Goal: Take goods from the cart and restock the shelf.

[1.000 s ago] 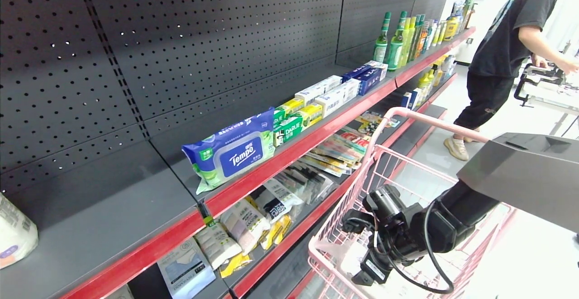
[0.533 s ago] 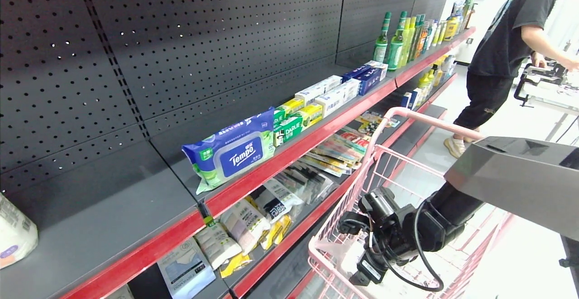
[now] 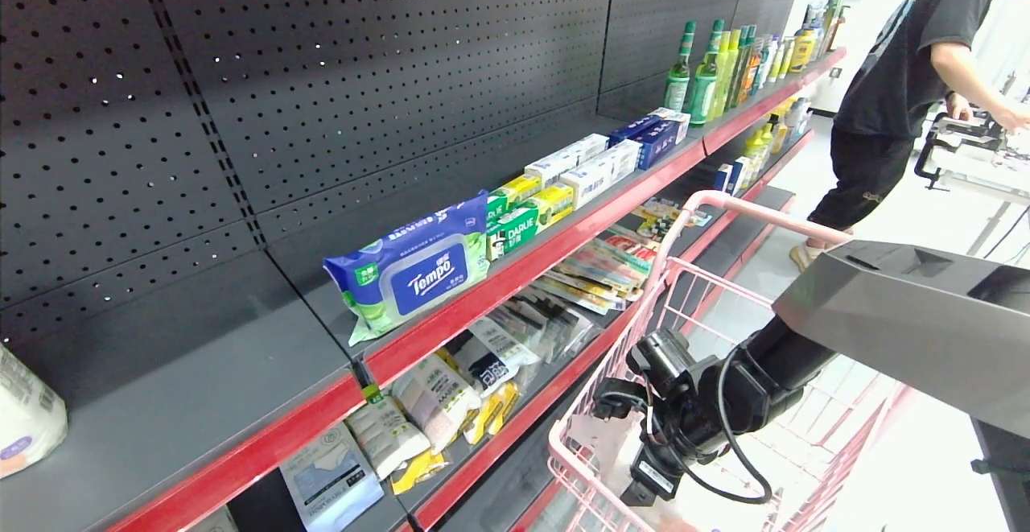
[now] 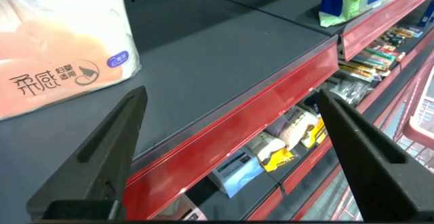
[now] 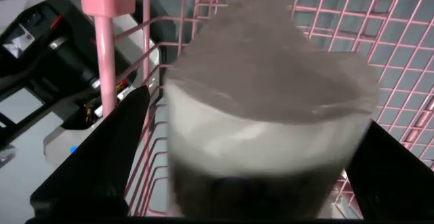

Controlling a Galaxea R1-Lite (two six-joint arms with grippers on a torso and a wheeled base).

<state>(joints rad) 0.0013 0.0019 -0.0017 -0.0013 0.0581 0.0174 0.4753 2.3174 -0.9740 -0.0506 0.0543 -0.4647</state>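
Right gripper (image 5: 254, 108) is hanging low inside the pink wire cart (image 3: 728, 204), near the cart's corner closest to the shelving, with its arm sloping down over the rim. A soft pack (image 5: 271, 136) is sitting directly in front of it, spanning the gripper's whole gap from side to side. The pack is showing a cloudy grey, film-like top, a white band across the middle and a dark lower edge; its print cannot be made out. The gripper is open and is not clamping the pack. Pink cart mesh is showing behind and below the pack.

Left gripper (image 4: 230, 98) is hovering with its fingers (image 4: 108, 149) spread wide and holding nothing, in front of the bare grey board of the upper shelf (image 4: 224, 61), whose front edge is red. A toilet paper pack (image 4: 57, 44), peach and white, is standing on that board just beside it. Farther along the same shelf a blue and green wet wipes pack (image 3: 414, 268) is lying at a tilt, followed by toothpaste boxes (image 3: 527, 206) and green bottles (image 3: 700, 73).
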